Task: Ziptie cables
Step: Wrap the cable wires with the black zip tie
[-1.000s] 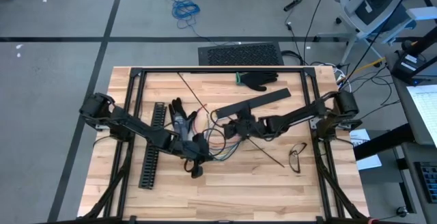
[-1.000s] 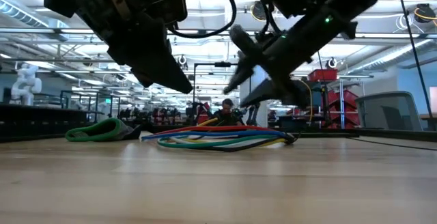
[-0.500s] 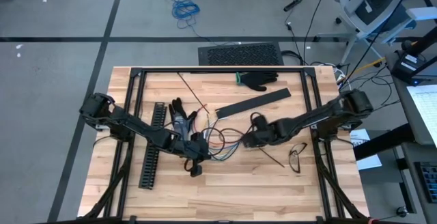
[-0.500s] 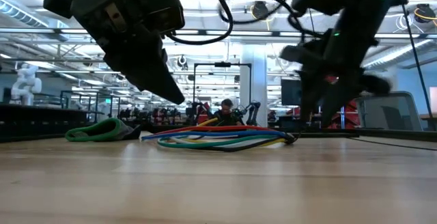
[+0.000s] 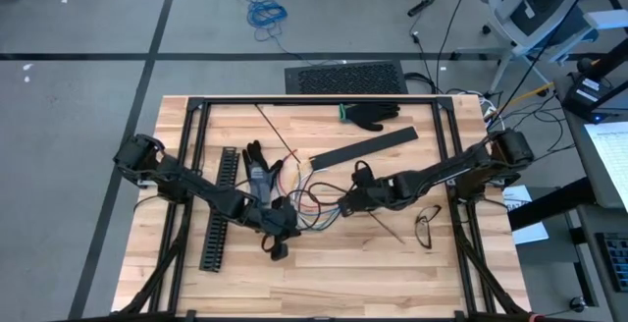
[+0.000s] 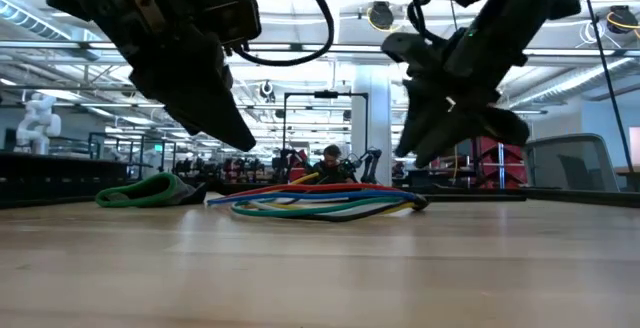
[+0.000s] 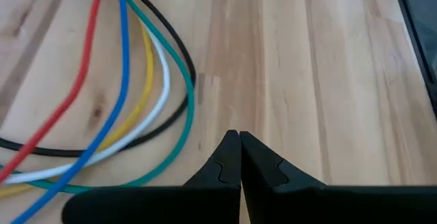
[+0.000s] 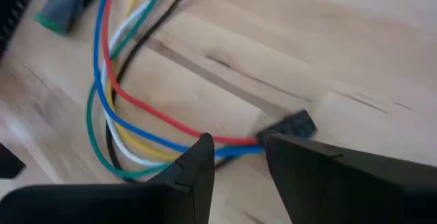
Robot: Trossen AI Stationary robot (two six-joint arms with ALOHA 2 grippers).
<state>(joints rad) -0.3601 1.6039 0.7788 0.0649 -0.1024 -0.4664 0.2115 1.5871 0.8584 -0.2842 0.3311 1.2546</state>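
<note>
We see the cables (image 5: pixel 312 207) in the table's middle, between both arms. They look light and floppy, so we would grip near their joined end. Right gripper (image 8: pixel 237 157) is parted beside it; left gripper (image 7: pixel 240 154) is closed, empty.

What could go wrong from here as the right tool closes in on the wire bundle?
The right tool, open, sits over the loose bundle of red, blue, yellow, white, green and black wires near the small black connector. Closing here may catch only the red and blue strands and spread the rest. The thin black zip tie lies beside that arm and could get swept aside. The left tool, shut, hovers beside the loops and cannot steady them.
</note>
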